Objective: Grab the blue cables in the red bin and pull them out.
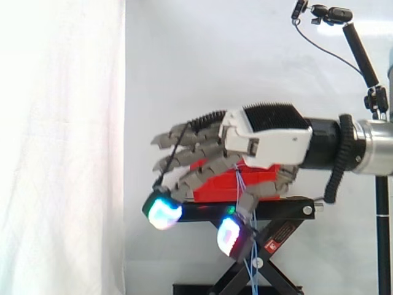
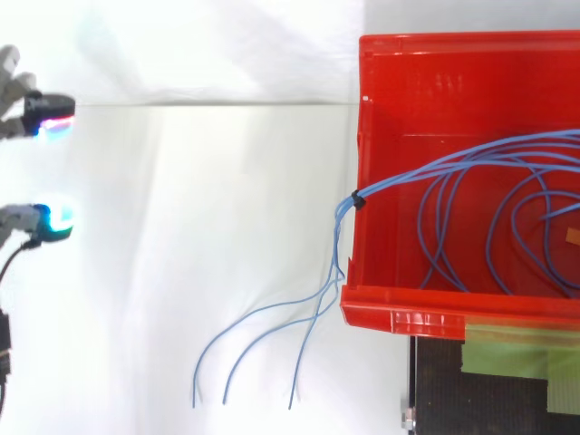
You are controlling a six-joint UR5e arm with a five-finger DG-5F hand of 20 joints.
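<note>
While the fingers [image 1: 163, 212] hang loosely spread, glowing pads tipped downward, they grip nothing. The hand [image 1: 264, 138] behind them reaches in level from the right, in front of the red bin [image 2: 408, 313] on its black stand [image 1: 270, 209]. Seen from above, two glowing pads sit at the far edge, well apart from the bin. The blue cables [image 2: 355, 203] lie looped inside the bin, gathered by a dark tie at the wall nearest the pads, and their loose ends spill over that wall and trail outside. A white curtain [image 1: 61, 123] hangs behind.
</note>
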